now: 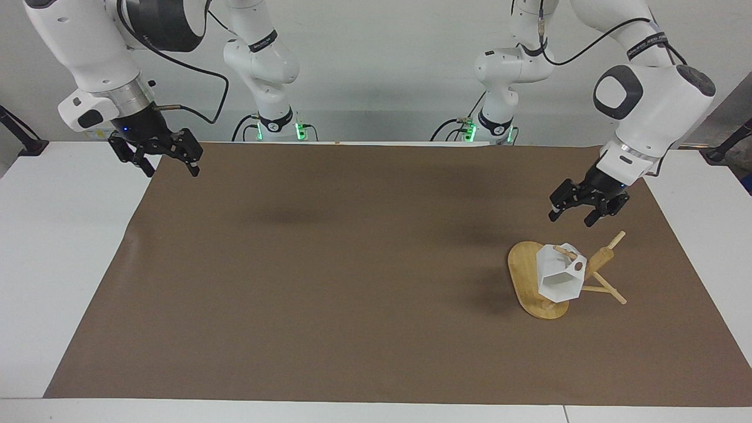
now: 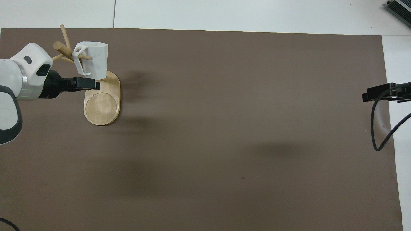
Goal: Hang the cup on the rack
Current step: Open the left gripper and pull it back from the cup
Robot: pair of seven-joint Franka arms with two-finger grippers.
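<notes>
The white faceted cup (image 1: 559,275) hangs by its handle on a peg of the bamboo rack (image 1: 524,271), over the rack's oval base, toward the left arm's end of the brown mat. It also shows in the overhead view (image 2: 93,60) with a peg through its handle, above the rack (image 2: 102,104). My left gripper (image 1: 571,218) is open and empty, up in the air over the rack's base, apart from the cup; it also shows in the overhead view (image 2: 90,84). My right gripper (image 1: 169,170) is open and empty, waiting over the mat's edge at the right arm's end (image 2: 369,95).
A brown mat (image 1: 352,282) covers most of the white table (image 1: 64,264). A black cable (image 2: 380,128) hangs from the right arm. A dark stand (image 1: 23,138) sits at the table's edge by the right arm.
</notes>
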